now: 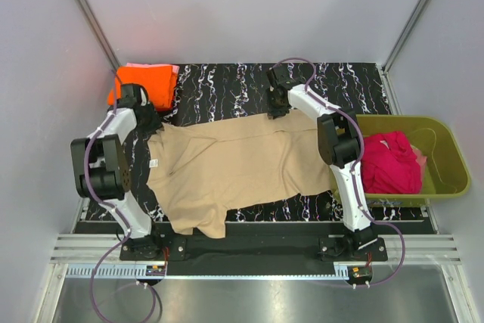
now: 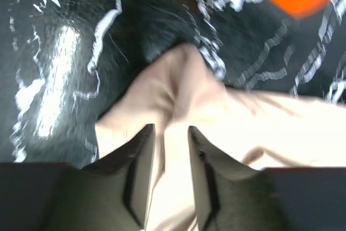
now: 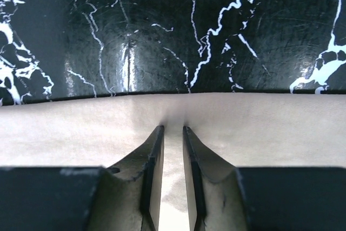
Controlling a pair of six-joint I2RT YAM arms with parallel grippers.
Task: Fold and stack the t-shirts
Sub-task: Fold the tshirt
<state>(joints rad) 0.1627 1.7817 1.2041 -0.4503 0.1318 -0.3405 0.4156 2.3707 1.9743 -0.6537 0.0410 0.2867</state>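
Left gripper [image 2: 171,128]: your fingers stand apart, with a raised ridge of the tan t-shirt [image 1: 234,164] lying between them. The cloth does not look pinched, so log this hand as released. It sits over the shirt's far-left corner, where the fabric humps up just ahead of the fingertips. This wrist view is blurred.

Right gripper [image 3: 173,128]: narrow gap between the fingers, opening at the tan t-shirt's far edge. The hem puckers slightly right at the tips and runs straight and taut to either side. Log this hand as releasing the shirt.

From the top view, the tan t-shirt is spread flat across the middle of the black marbled tabletop [image 1: 227,88], between your two arms. One part hangs toward the near edge on the left.

The orange t-shirt [image 1: 147,81] lies folded at the far-left corner, just beyond the left gripper and apart from the tan cloth. A pale pink edge [image 1: 175,69] shows under it.

The magenta t-shirt [image 1: 389,164] lies crumpled in the olive-green tub [image 1: 450,149], to the right of the right arm.
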